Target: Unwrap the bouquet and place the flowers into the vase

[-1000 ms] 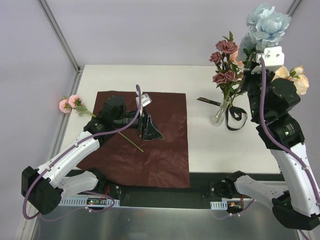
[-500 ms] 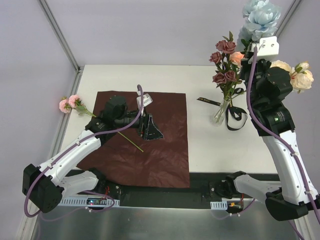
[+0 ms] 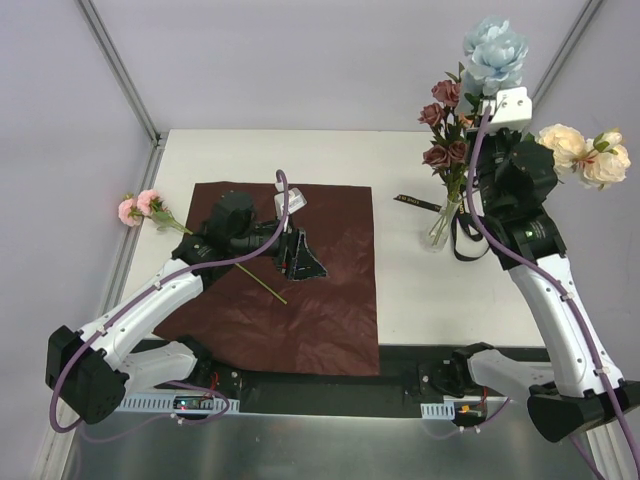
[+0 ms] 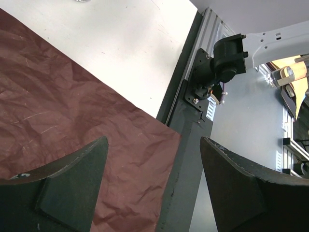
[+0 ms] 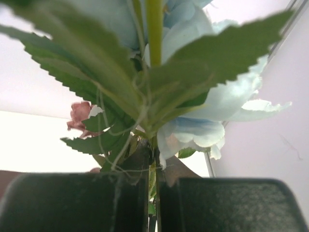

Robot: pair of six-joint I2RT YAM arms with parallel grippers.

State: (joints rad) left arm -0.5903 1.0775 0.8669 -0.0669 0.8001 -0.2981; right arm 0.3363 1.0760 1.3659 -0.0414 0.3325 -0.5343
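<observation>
Blue blossom rides high beside the vase and its mauve roses, stem pinched in the right pincer, which is pressed together. Insertion is in hand; next, the stem-end must drop into the narrow neck. Only the top view shows pink flowers lying on the tabletop. The left pincer hangs spread over the paper.

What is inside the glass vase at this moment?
Mauve roses on green stems stand in the vase. The right hand holds pale blue blossoms close by; the arm hides whether their stem reaches the neck.
</observation>
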